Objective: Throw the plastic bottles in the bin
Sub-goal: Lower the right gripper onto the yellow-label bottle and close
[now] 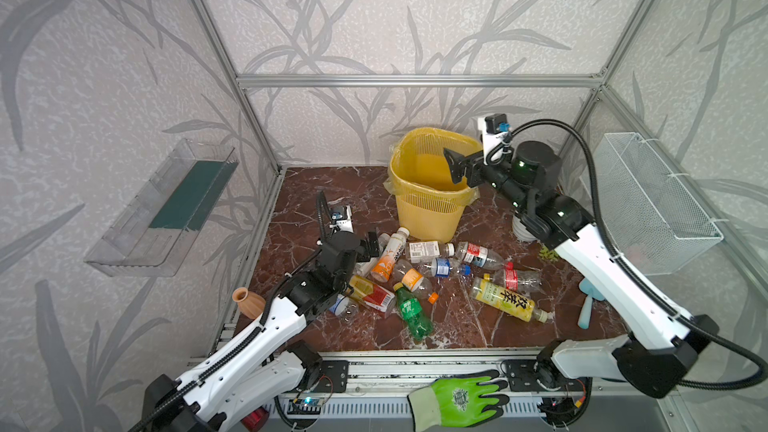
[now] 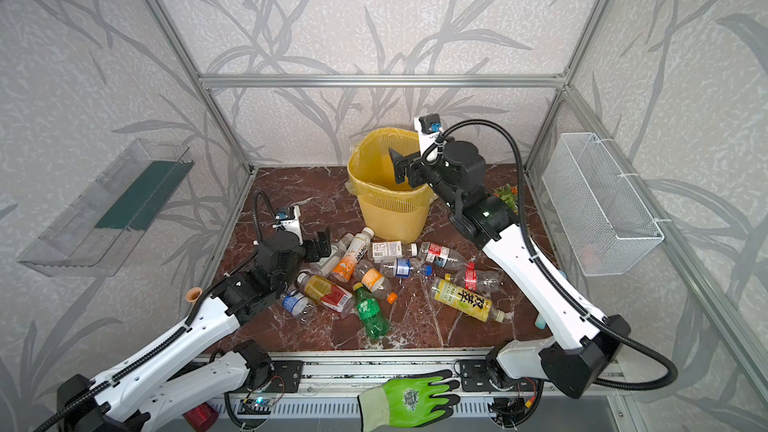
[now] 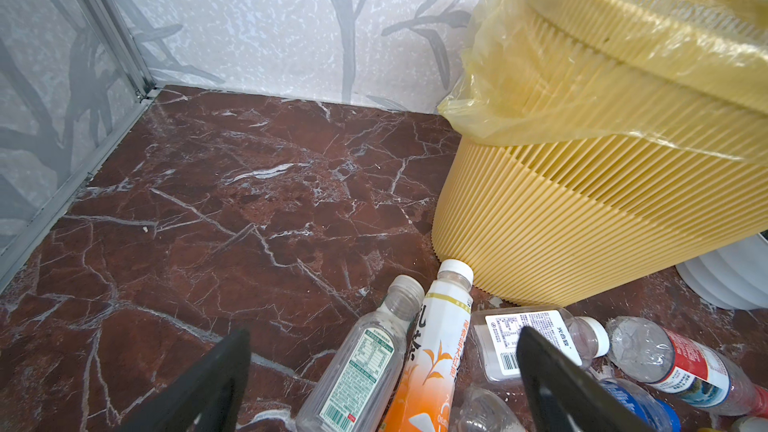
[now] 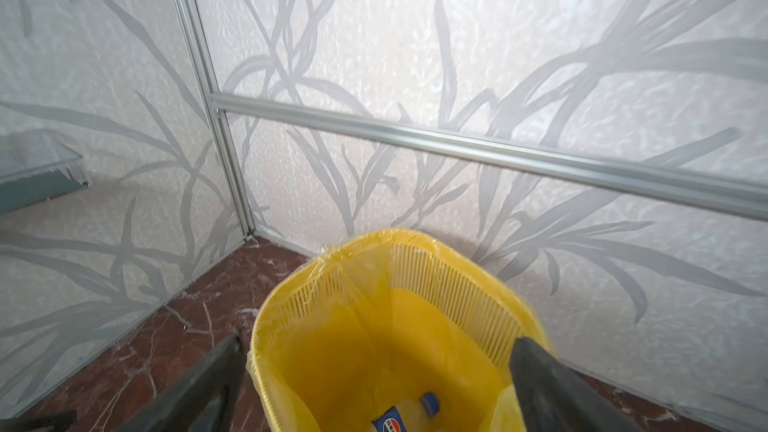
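Gripper on the left arm (image 1: 372,244): spread wide, empty, well above the left edge of the pile.
Plastic bottles (image 2: 399,266): about a dozen lying on the red marble floor (image 1: 316,193), in front of the bin.
Clear bottle with green-and-white label (image 3: 361,371): under that gripper; probably empty, light, thin-walled and crushable, so best gripped mid-body.
Orange-and-white tea bottle (image 1: 388,254): touching it; carries Chinese characters and a leaf drawing.
Green soda bottle (image 1: 412,312): slick and likely to roll.
Yellow bottle (image 1: 505,299): bold black Chinese characters.
Yellow slatted bin with bag liner (image 1: 428,209): holds a blue-labelled bottle (image 4: 388,423), its lettering unreadable.
Gripper on the right arm (image 4: 378,340): spread, empty, above the bin's mouth.
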